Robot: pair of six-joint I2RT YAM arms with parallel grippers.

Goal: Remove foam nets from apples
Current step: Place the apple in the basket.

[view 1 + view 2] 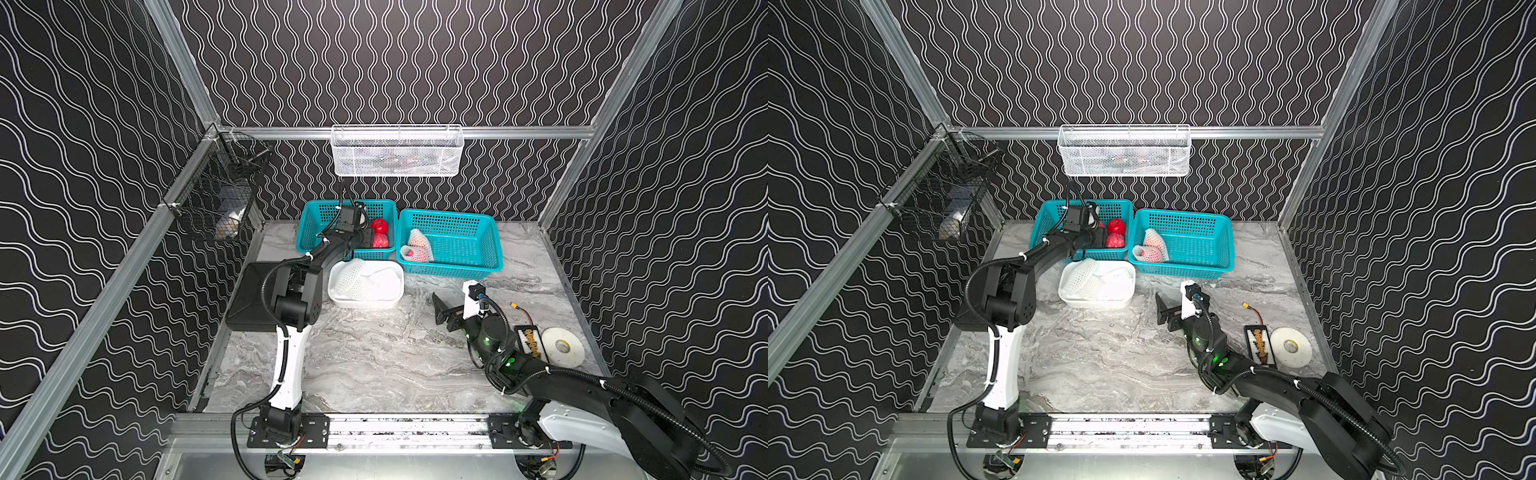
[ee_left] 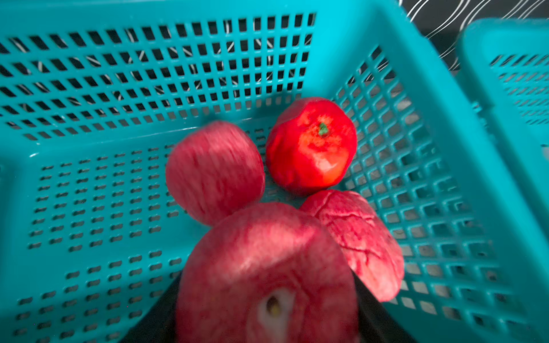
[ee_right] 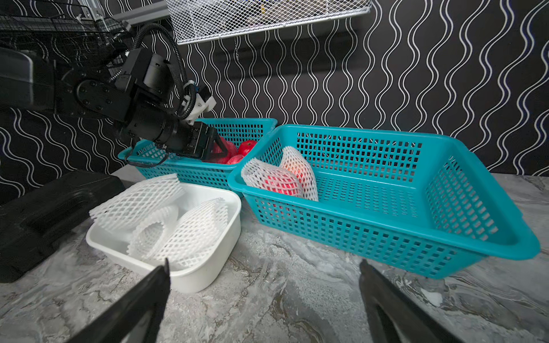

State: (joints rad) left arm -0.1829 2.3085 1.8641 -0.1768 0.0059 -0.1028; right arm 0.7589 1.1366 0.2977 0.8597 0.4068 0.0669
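From table [image 1: 374, 365] centre: 2 baskets side by side at 12 by back wall, L basket [image 1: 305, 224] w/ apples [image 1: 379, 227] in its 3 o'clock end, R basket [image 1: 457, 270] w/ netted apples [image 1: 417, 249] in its 9 o'clock end. Tub [image 1: 365, 304] w/ nets [image 1: 351, 278] at 11, just before L basket; case [image 1: 249, 297] at 9, tape roll [image 1: 563, 349] & box [image 1: 528, 343] at 3. Wire basket [image 1: 397, 151] hangs on rail [image 1: 519, 132] above at 12; mesh basket [image 1: 212, 195] on L wall at 10.

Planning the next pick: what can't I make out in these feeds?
Left gripper: tips hidden behind the pinkish apple it holds, left wrist view.
Left teal basket: left arm covers part of its inside, both top views.
White wire basket: contents blurred behind mesh in both top views; cut off by the frame edge in right wrist view.
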